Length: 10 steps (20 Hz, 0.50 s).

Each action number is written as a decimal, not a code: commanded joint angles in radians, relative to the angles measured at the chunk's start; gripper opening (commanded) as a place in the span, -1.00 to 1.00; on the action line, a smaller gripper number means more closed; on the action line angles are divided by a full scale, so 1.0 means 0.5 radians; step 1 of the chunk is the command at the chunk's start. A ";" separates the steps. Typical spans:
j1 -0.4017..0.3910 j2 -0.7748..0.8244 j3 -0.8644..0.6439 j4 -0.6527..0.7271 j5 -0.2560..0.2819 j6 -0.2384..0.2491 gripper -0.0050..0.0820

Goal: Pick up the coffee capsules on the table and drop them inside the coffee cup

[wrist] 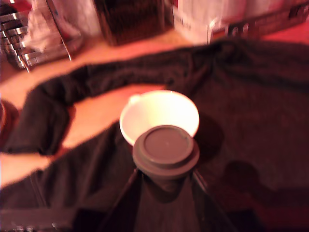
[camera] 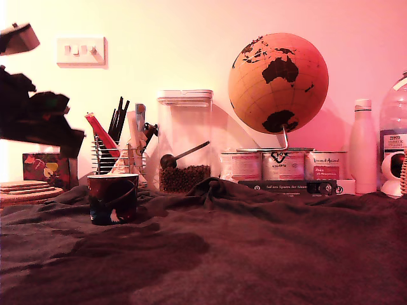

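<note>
Hovering: my arm (camera: 32, 114) hung high at the exterior view's left, above and left of the cup.
Table (camera: 267, 254): wrinkled dark cloth; its folds could have swallowed a dropped pod, and I saw no other capsule lying on it.
Canister (camera: 184, 143): it stood just behind the cup with the wire holder (camera: 114, 155); a wide swing on my way down risked clipping them.
Coffee cup (wrist: 159, 113): on the near left of the table, its pale mouth open below me in the wrist view, partly covered by my load.
Gripper (wrist: 166, 176): clenched on the dark grey-green capsule (wrist: 165, 152), gripped low on its body, rim up.
Risk: the capsule sat left of the cup, not over it; I judged that letting go there could have sent it onto the cloth.
</note>
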 commanded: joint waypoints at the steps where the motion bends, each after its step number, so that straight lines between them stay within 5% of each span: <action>1: 0.003 -0.025 -0.038 0.068 0.006 -0.058 -0.28; 10: 0.002 0.226 0.249 0.040 0.123 -0.097 -0.28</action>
